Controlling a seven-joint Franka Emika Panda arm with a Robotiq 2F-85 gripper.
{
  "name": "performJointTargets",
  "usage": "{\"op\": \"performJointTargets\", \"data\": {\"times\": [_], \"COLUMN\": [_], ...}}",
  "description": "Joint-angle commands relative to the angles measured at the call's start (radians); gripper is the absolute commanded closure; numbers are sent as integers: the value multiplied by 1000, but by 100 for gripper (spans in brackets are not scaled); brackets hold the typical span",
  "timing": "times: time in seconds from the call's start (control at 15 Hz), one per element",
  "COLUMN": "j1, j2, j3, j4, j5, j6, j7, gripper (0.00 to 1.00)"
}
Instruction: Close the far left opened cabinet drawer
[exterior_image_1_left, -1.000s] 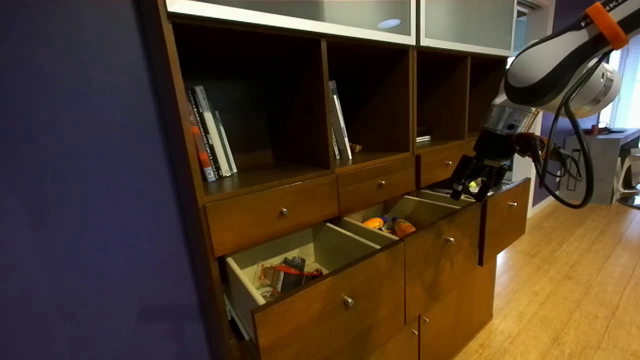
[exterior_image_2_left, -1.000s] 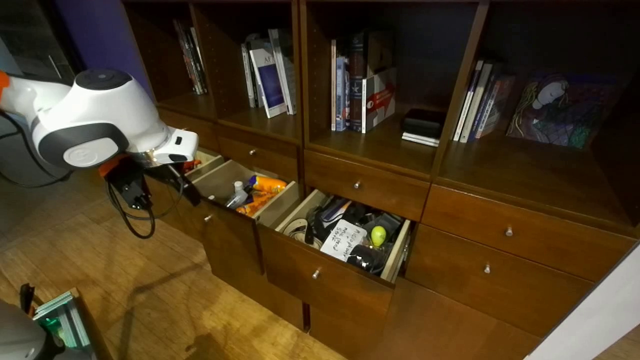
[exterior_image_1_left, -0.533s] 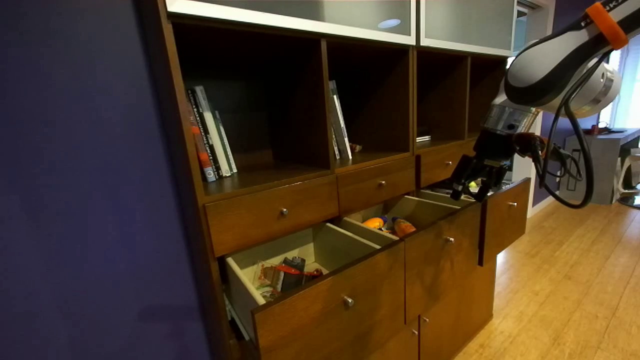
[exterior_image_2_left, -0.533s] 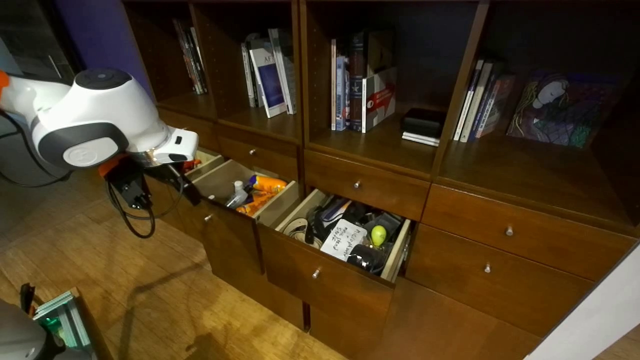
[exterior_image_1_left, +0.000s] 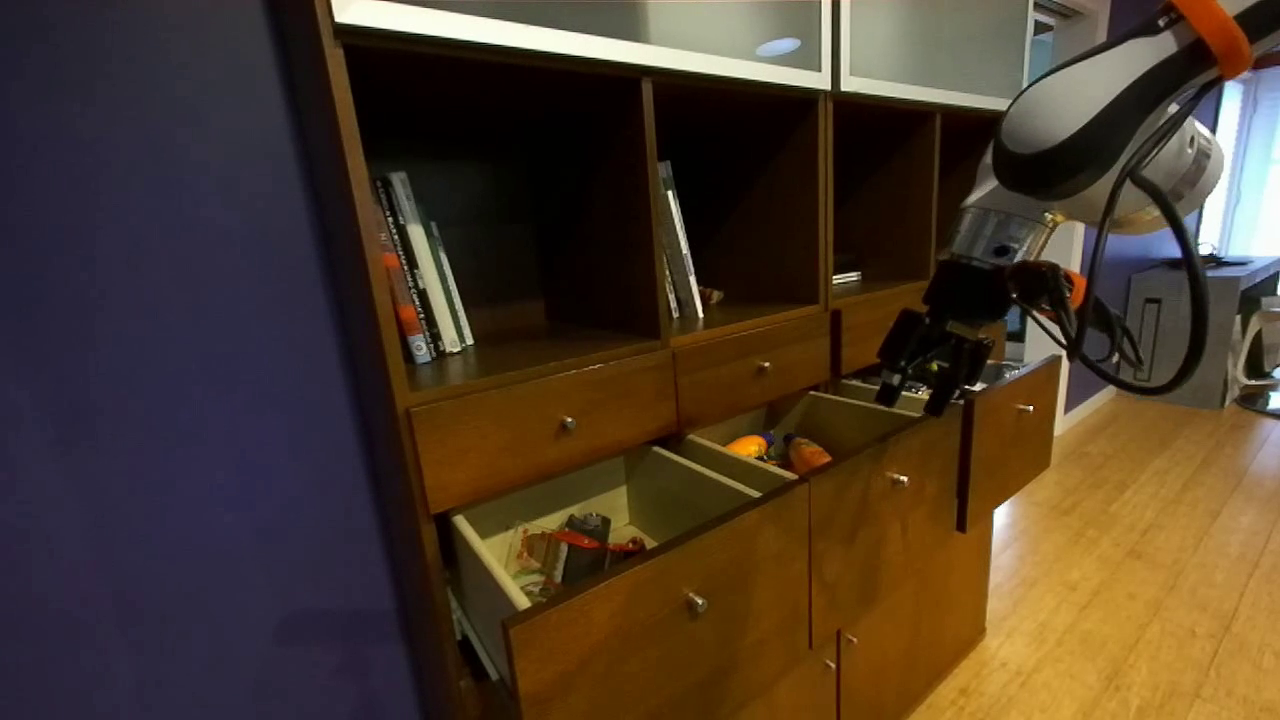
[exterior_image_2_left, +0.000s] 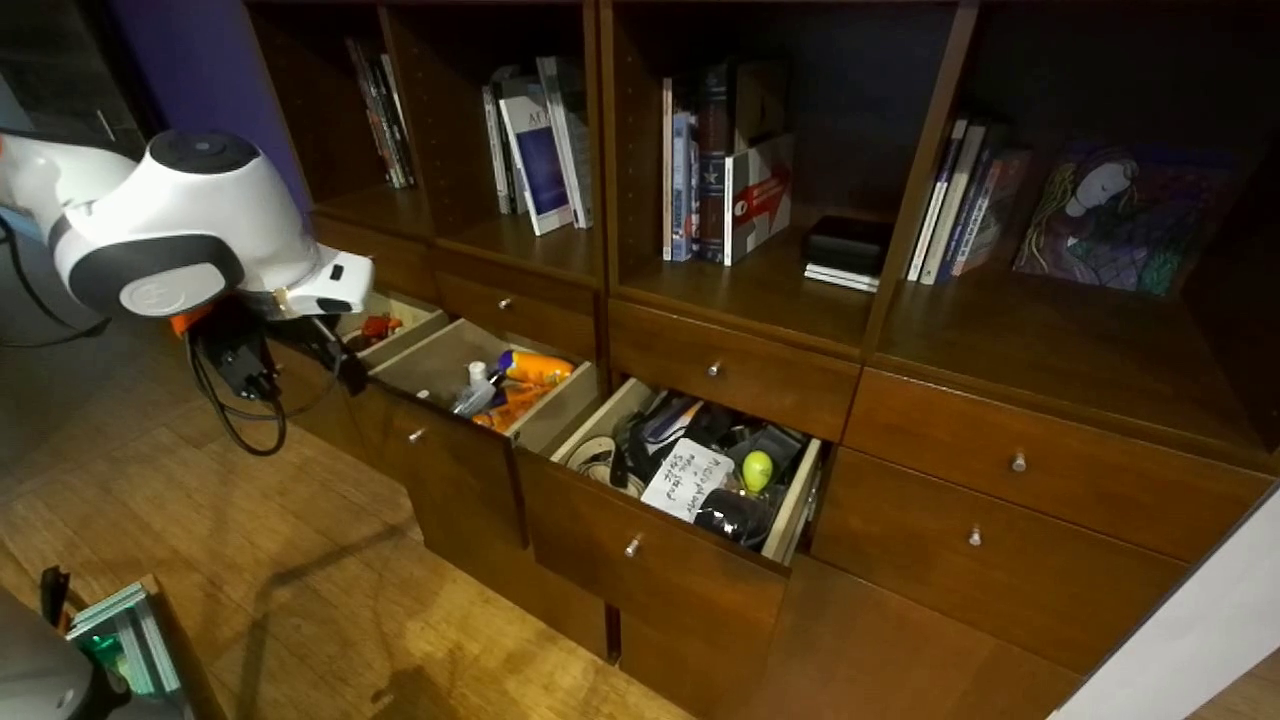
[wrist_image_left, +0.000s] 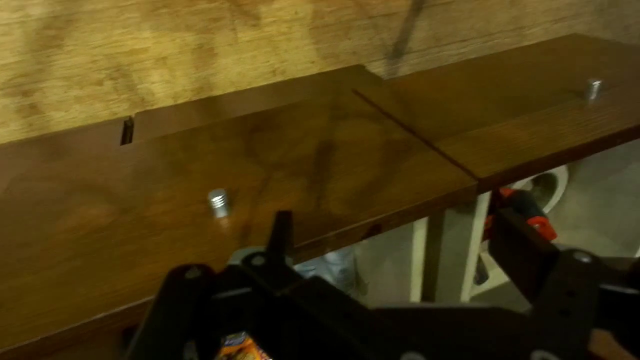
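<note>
The cabinet drawer at the far left stands pulled out, with a flat brown front (exterior_image_1_left: 640, 650) and a small knob. Pale inner walls hold dark and red clutter (exterior_image_1_left: 590, 545). In an exterior view its pale side wall (exterior_image_2_left: 415, 332) shows partly behind the arm. In the wrist view its front (wrist_image_left: 520, 105) is at upper right. My gripper (exterior_image_1_left: 912, 400) is open and empty, pointing down by the top edge of the neighbouring middle drawer. In the wrist view my gripper (wrist_image_left: 394, 222) spans the gap between both drawers, one finger at each. Contact cannot be told.
The middle drawer (exterior_image_1_left: 880, 540) with orange items (exterior_image_2_left: 535, 368) is also pulled out. A further open drawer (exterior_image_2_left: 650, 580) holds cables and a labelled card. Closed knobbed fronts (exterior_image_1_left: 545, 440) sit above, under shelves with books (exterior_image_2_left: 540, 150). A box (exterior_image_2_left: 130, 640) stands on the floor.
Over the last half second my arm and gripper have moved along the cabinet toward the far left drawer. The drawers have not moved.
</note>
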Motion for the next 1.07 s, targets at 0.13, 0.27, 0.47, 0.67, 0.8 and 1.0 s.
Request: {"op": "performJointTargets", "data": {"times": [0.13,0.27,0.47,0.67,0.8,1.0], "j1": [112,151,181,186,181,170], "j2": [16,41,99,175,231,309], "j3": [137,175,231,291,327,363], "j4": [3,4,18,38,55,76], "j5": [149,198,250,279,284,261], "j6": [-58,-42,-22,50,124,249], "j7": [118,136,155,167,183,219], "gripper": [0,7,41,62,76,96]}}
